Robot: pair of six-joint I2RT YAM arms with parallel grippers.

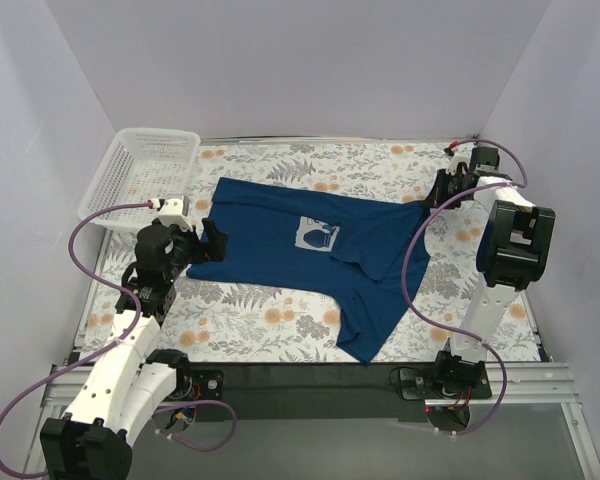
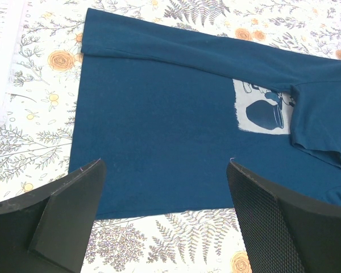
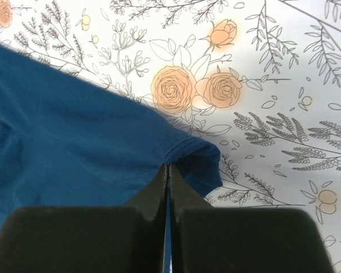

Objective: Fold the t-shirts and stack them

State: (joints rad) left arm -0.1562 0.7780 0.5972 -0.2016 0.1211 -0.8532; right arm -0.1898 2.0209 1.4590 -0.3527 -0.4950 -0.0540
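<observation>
1. The right gripper [image 3: 168,166] is seen with its two black fingers pressed together, and a stitched edge of the t-shirt [image 3: 62,136] is pinched between their tips, bunched into a small fold.
2. In the top view the right gripper [image 1: 442,187] is held low at the far right of the table. Its arm is raised from the near edge and bent over at the elbow.
3. Which part of the garment is gripped cannot be told for certain; it looks like a sleeve or shoulder end.
4. The left gripper [image 2: 165,165] is held wide apart with nothing between its fingers. It is poised high above the near left part of the t-shirt [image 2: 159,114].
5. From above, the left gripper [image 1: 212,238] is found at the shirt's left edge, with its arm stretched forward from the near left corner.
6. The t-shirt [image 1: 280,235] is spread face up across the middle of the floral cloth [image 1: 250,320]. Its right portion is folded over and trails toward the near edge.
7. The chest graphic [image 1: 317,235] is left uncovered near the shirt's middle, partly overlapped by a fold in the left wrist view [image 2: 264,111].
8. A white lattice basket [image 1: 160,132] is set at the far left corner, just beside the shirt's far left end.
</observation>
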